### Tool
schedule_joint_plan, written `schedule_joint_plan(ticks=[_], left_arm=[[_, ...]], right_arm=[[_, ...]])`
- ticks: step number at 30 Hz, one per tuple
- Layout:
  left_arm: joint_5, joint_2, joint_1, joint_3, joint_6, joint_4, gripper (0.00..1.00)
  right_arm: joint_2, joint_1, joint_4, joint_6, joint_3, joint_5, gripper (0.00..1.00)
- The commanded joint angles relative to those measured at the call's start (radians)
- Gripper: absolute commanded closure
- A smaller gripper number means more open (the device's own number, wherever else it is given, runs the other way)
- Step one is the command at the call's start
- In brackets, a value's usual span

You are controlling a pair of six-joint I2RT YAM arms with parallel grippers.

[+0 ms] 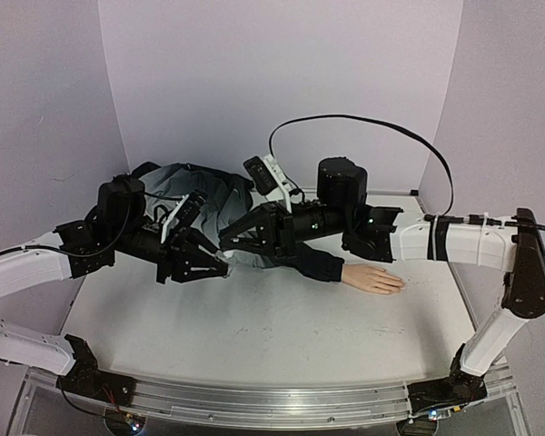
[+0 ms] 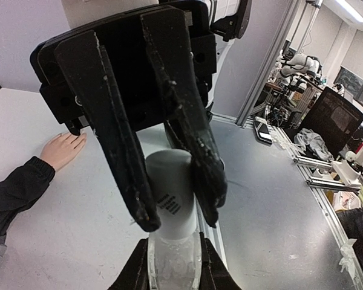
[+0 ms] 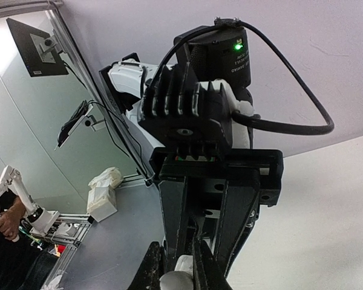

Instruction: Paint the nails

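**Mannequin hand lies untouched while both arms grip a small bottle**

The nails (image 1: pixel 397 286) sit at the fingertips of a pale mannequin hand (image 1: pixel 372 278), too small to make out individually. Seen from the top cam, the hand lies flat, palm down, on the white tabletop (image 1: pixel 254 345), approx. 2 o'clock from the tabletop's centre, w/ the fingertips pointing to 3 o'clock. Nothing touches it.

The wrist goes into a dark sleeve (image 1: pixel 316 264) running off toward 9 o'clock, and this joins a grey jacket (image 1: pixel 195 191) heaped at approx. 10 o'clock from the hand, near the back wall.

Well apart from the hand, at its 9 o'clock and past the sleeve, the two arms meet. The left fingers (image 1: pixel 216 263) are closed tight on the lower part of a small whitish bottle (image 2: pixel 168 181), held clear of the tabletop. The right fingers (image 1: pixel 232 242) reach in from the opposite side, the right arm crossing above the sleeve, and are clamped on the bottle's upper part, one finger on each side. In the left wrist cam the right fingers come down from 12 o'clock over the bottle, w/ the mannequin hand at 9 o'clock in the bkgd.
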Motion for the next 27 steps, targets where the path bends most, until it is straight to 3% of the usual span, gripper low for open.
schedule_joint_plan(ticks=[1,3,6,8,10,11,12,16,18,19,21,22,27], left_arm=[[-0.144,-0.047,-0.003,0.036,0.022,0.059,1.0],[-0.267,-0.068,-0.002,0.024,0.023,0.059,1.0],[-0.539,-0.105,-0.001,0.003,0.029,0.061,1.0],[-0.741,-0.127,-0.001,-0.017,0.058,0.06,1.0],[-0.916,-0.143,-0.001,-0.031,0.09,0.059,1.0],[-1.008,-0.151,0.0,-0.035,0.101,0.059,1.0],[-1.044,-0.155,0.0,-0.039,0.105,0.059,1.0],[-1.042,-0.154,0.0,-0.039,0.12,0.059,1.0],[-1.016,-0.15,0.0,-0.036,0.127,0.058,1.0],[-1.005,-0.149,0.0,-0.036,0.13,0.058,1.0],[-0.983,-0.145,0.0,-0.035,0.136,0.056,1.0],[-0.97,-0.145,-0.001,-0.033,0.137,0.053,1.0],[-0.862,-0.128,0.0,-0.023,0.141,0.047,1.0]], right_arm=[[0.048,0.032,0.066,0.03,0.035,0.055,1.0],[0.068,0.049,0.065,0.044,0.035,0.135,1.0],[0.088,0.096,0.017,0.058,0.032,0.412,1.0],[0.119,0.145,-0.091,0.098,0.081,0.718,1.0],[0.176,0.226,-0.315,0.236,0.208,1.161,1.0],[0.212,0.27,-0.401,0.347,0.262,1.298,1.0],[0.23,0.29,-0.421,0.42,0.29,1.338,1.0],[0.254,0.325,-0.384,0.402,0.364,1.338,1.0],[0.21,0.316,-0.347,0.352,0.329,1.336,1.0],[0.18,0.305,-0.313,0.317,0.301,1.306,0.95],[0.111,0.281,-0.26,0.235,0.246,1.256,0.65],[0.078,0.272,-0.237,0.191,0.217,1.235,0.57],[-0.085,0.214,-0.225,0.036,0.083,1.085,0.3]])
